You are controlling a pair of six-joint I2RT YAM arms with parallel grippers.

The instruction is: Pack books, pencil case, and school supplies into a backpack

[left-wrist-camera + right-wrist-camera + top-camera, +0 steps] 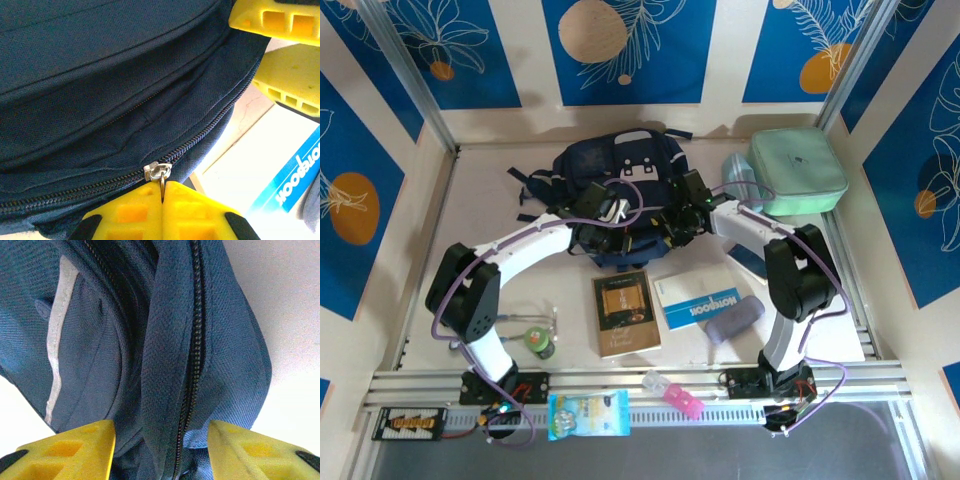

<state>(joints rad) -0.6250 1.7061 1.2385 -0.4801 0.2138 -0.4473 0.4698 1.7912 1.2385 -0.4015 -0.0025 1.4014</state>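
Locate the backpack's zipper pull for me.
In the left wrist view the zipper pull sits bottom centre, on the backpack, pinched in the shut left pincer, with the blue notebook to its right.

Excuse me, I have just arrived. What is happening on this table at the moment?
Two robot arms are working on the navy backpack in the middle of the table. The left gripper is shut on the metal zipper pull. The right gripper is open, with its fingers on either side of the bag's zipped edge, where the zip looks closed. The brown book and the NOTEBOOK book lie on the table in front of the bag, not yet packed.
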